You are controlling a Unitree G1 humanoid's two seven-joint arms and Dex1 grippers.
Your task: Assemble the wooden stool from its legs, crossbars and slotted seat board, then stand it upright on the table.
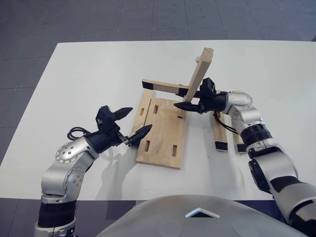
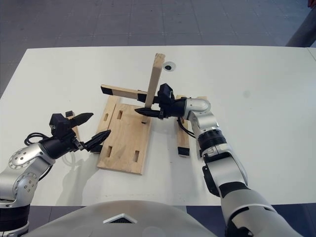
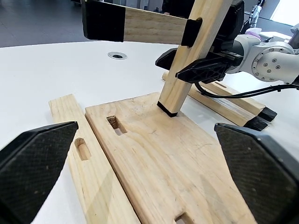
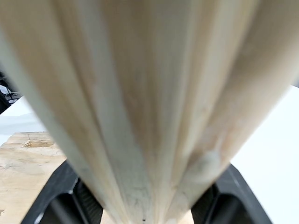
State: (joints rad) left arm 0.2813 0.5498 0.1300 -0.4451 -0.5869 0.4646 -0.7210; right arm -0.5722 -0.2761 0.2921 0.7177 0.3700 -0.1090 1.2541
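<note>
Wood pieces are lying on a white table. On the left, the left gripper is hanging at the left edge of the seat board. Its two fingers are spread wide apart and are holding nothing. A thin wooden strip is lying flat right beside that edge, close to the gripper. The seat board is lying flat in the middle with its slots facing up. Near its far right corner a leg is standing up and leaning a little, with its bottom end touching the board. A crossbar is sticking out from the leg toward the left. The right gripper is squeezing the leg low down, just above the board. To the right, two loose sticks are lying side by side on the table, beneath the right arm.
</note>
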